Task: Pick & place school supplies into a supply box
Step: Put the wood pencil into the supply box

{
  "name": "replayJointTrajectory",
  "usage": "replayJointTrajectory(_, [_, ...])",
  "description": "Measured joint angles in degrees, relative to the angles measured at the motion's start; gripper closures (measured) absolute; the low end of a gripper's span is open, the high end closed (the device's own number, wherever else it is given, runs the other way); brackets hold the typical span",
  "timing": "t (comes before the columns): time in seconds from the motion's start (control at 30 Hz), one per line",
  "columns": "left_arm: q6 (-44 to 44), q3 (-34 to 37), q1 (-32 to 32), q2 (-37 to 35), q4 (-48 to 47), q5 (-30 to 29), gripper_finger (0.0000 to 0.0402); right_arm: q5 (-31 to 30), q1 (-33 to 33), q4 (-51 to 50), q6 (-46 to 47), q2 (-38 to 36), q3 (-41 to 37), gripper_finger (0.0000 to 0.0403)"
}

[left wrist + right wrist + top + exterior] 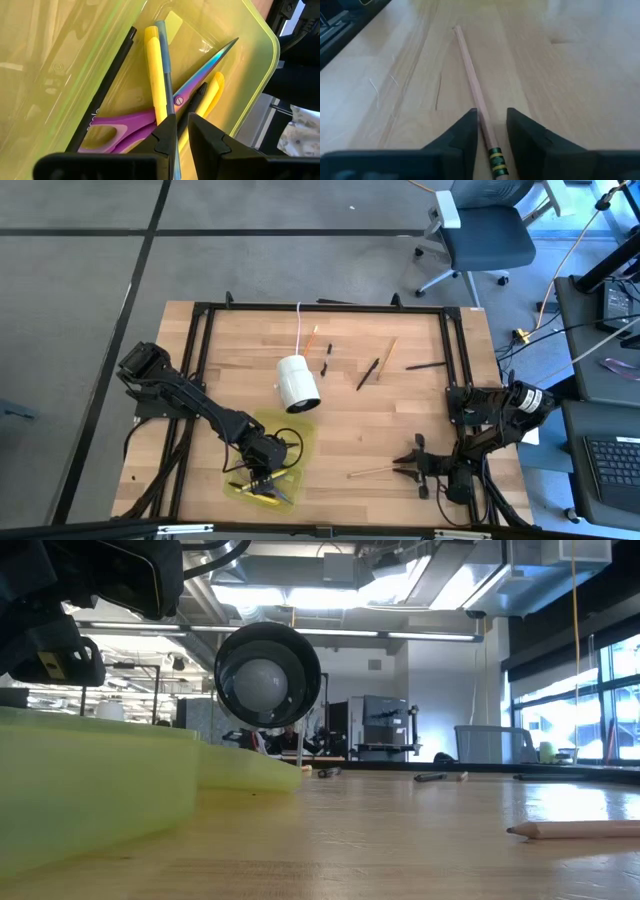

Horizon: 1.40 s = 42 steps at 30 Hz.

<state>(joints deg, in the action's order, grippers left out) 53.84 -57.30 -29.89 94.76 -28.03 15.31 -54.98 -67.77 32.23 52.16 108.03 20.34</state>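
Left arm reaches toward the near edge, left end effector (258,483) pointing down, fingers narrowly parted. Right arm folds low, right end effector (403,471) narrowly parted.

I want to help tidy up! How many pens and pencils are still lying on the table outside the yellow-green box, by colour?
Wood-coloured pencils: 2
Black pens: 3
Orange pencil: 1
Total: 6
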Motion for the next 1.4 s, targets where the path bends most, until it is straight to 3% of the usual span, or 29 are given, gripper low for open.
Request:
replayJointTrajectory(0.3, [0.0,0.0,0.0,0.0,0.0,2.2,0.036,0.2,0.0,0.0,0.3,0.0,0.0,0.0326])
replayJointTrajectory(0.53, [3.3,0.0,-0.6,-0.3,1.5,3.4,0.0363,-0.1,0.0,1.1,1.7,0.1,-0.2,0.0376])
replayJointTrajectory(0.87, [5.0,0.0,-2.3,-1.3,6.1,1.7,0.0366,0.3,0.2,5.0,2.3,-0.1,-0.3,0.0377])
replayJointTrajectory(1.13, [5.4,0.0,-2.3,-5.8,7.4,-10.4,0.0364,4.8,0.0,5.4,0.9,-4.7,-0.1,0.0377])
replayJointTrajectory(1.4, [4.7,0.0,-2.3,-7.1,16.5,-27.9,0.0364,-0.4,0.4,5.7,-1.3,-10.5,0.9,0.0377])
